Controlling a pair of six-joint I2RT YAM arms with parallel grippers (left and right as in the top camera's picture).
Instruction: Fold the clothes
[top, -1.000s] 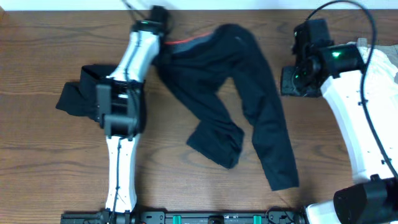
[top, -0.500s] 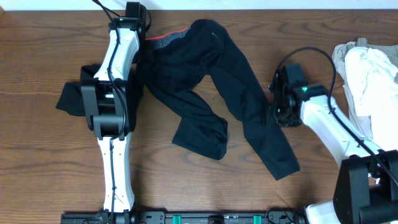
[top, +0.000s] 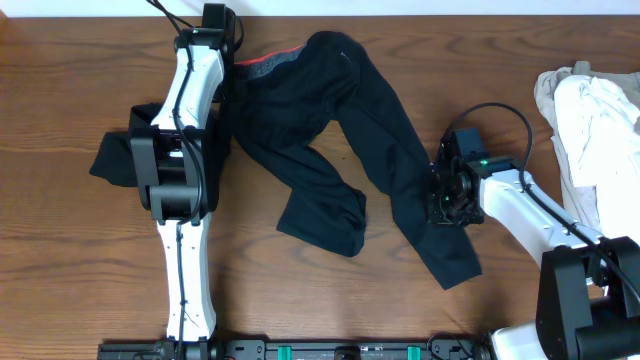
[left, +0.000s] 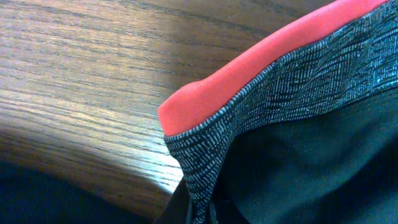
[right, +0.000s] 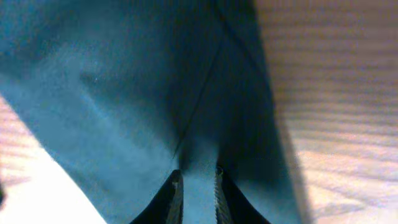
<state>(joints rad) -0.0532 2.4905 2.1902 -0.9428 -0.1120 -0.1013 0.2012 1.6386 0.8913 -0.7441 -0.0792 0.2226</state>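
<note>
At far table (top: 70, 250) edge, left hand (top: 221, 24) clamped on trousers (top: 330, 95) waistband (left: 298, 71), right hand (right: 197, 183) reaching for leg (top: 408, 160)

no readable text or numbers in any view, tiny pale mark (top: 346, 38) on the trousers (top: 295, 110), too small to make out

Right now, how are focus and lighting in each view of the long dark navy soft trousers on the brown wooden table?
Overhead: sharp, even light, though the long dark navy soft trousers swallow fold detail. Left wrist: orange-red and grey waistband crisp, glare on the brown wooden table. Right wrist: soft focus, cloth tinted blue, table washed out.
</note>
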